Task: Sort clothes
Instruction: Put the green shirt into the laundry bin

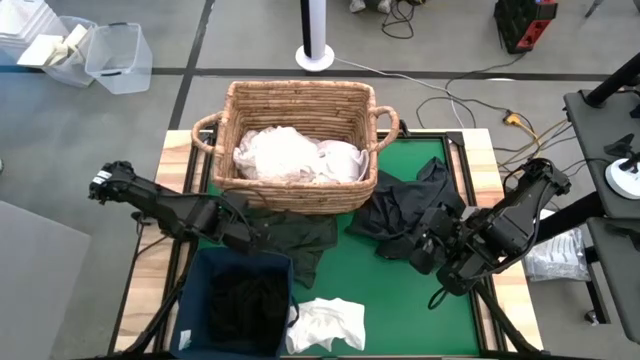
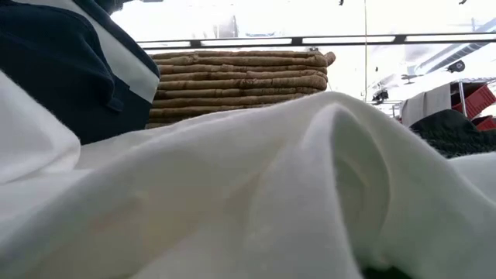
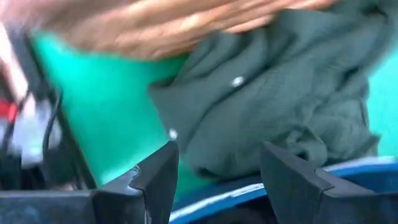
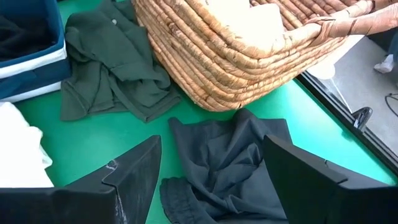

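Observation:
A dark green garment (image 1: 295, 235) lies flat on the green mat between the wicker basket and the blue bin. My left gripper (image 1: 250, 235) hovers open at its left edge, over the bin's far rim. The left wrist view shows the gripper (image 3: 217, 162) with the garment (image 3: 280, 93) ahead of its fingers. A black garment (image 1: 405, 205) lies crumpled to the basket's right. My right gripper (image 1: 425, 250) is open well above its near part (image 4: 230, 162). A white garment (image 1: 325, 325) lies at the near edge. More white clothes (image 1: 295, 155) fill the basket.
The wicker basket (image 1: 300, 88) stands at the table's far middle. The navy bin (image 1: 200, 300) sits at the near left with black clothes (image 1: 245, 300) inside. The white garment (image 2: 248, 194) blocks most of the low view. Bare green mat (image 1: 400, 300) lies near right.

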You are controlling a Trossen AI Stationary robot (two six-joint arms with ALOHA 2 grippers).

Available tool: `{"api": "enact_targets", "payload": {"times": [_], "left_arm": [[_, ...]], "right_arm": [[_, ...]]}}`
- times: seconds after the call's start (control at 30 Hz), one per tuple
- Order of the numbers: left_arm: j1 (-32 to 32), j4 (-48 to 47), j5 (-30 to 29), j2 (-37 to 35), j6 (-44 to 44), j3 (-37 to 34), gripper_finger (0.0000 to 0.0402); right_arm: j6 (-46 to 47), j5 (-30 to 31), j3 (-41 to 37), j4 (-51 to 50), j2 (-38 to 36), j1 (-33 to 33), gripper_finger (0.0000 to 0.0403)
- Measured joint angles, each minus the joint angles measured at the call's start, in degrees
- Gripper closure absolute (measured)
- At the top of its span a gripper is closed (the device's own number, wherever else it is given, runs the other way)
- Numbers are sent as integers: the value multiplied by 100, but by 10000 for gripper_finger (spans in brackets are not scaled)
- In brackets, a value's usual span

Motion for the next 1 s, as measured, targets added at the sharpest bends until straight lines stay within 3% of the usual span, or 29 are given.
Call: {"api": "enact_targets", "payload": {"times": [0.17,0.7,1.0], "left_arm": [[0,54,64,21,-1393,0,201],[195,10,-110,665,-958,-238,201],[200,520,-100,741,-978,-466,201]], "right_arm": [[6,76,0,3,0,0,132],[-4,107,0,4,0,0,135],[-4,109,0,3,0,0,128]]}}
